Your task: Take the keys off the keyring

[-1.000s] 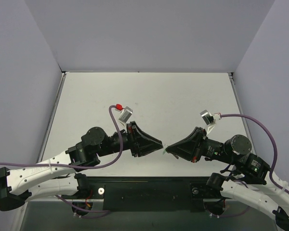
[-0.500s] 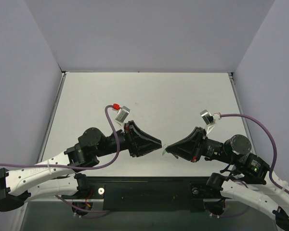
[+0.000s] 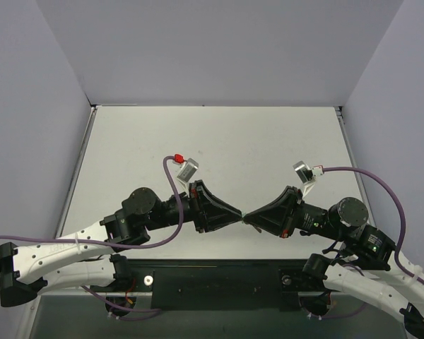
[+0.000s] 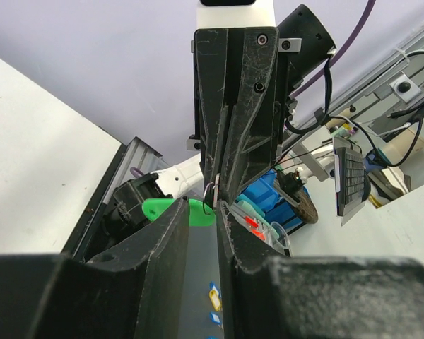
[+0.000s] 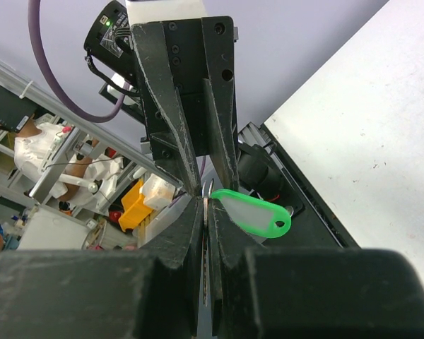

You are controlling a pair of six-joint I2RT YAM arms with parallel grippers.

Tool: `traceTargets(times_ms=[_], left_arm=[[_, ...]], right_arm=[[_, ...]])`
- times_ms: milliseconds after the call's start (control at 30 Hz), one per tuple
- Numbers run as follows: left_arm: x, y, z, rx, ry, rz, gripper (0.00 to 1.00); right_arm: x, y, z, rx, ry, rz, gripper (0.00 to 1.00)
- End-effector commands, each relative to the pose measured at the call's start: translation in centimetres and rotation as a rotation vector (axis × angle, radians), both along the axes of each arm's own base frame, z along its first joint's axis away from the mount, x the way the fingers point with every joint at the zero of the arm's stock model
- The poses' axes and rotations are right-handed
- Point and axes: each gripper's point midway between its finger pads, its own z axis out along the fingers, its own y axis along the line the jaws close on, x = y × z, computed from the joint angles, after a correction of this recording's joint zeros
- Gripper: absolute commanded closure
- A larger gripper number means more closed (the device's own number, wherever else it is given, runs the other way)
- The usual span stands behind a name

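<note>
Both grippers meet tip to tip above the table's near edge. My right gripper (image 5: pixel 207 205) (image 3: pixel 249 216) is shut on the thin silver-grey key (image 5: pixel 207 227), held edge-on between its pads. The keyring's green oval tag (image 5: pixel 253 212) hangs off to the right of its tip by a small wire ring (image 5: pixel 212 189). My left gripper (image 4: pixel 202 205) (image 3: pixel 238 214) has a narrow gap between its fingers, and its tips are at the ring (image 4: pixel 210 199). The green tag (image 4: pixel 162 209) shows partly behind its left finger.
The white table (image 3: pixel 219 141) has purple walls on three sides. A black base plate (image 3: pixel 219 277) runs along the near edge under the grippers. Purple camera cables (image 3: pixel 171 185) loop above each wrist.
My left gripper has moved right towards the right gripper. The gap between the two tips has closed and they now meet. The right arm has stayed still.
</note>
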Motion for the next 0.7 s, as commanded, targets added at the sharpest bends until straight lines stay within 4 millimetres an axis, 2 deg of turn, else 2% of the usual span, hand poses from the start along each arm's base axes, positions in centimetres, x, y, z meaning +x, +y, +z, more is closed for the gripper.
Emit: traceTargets(times_ms=[0, 400, 567, 600, 667], left_arm=[[-0.51, 0.32, 2.68, -0.080, -0.038, -0.015, 0.69], [-0.46, 0.55, 3.09, -0.093, -0.040, -0.006, 0.69], [-0.52, 0.35, 3.11, -0.090, -0.041, -0.013, 0.73], [-0.48, 0.30, 3.03, -0.088, -0.040, -0.012, 0.78], [-0.46, 0.20, 3.03, -0.083, -0.040, -0.013, 0.97]], right_arm=[[-0.25, 0.31, 1.57, 0.060, -0.038, 0.019, 1.00], [-0.33, 0.34, 1.23, 0.055, -0.029, 0.024, 1.00], [-0.43, 0.24, 1.26, 0.056, -0.029, 0.025, 1.00], [-0.45, 0.28, 1.18, 0.053, -0.030, 0.028, 1.00], [-0.44, 0.33, 1.03, 0.045, -0.029, 0.029, 1.00]])
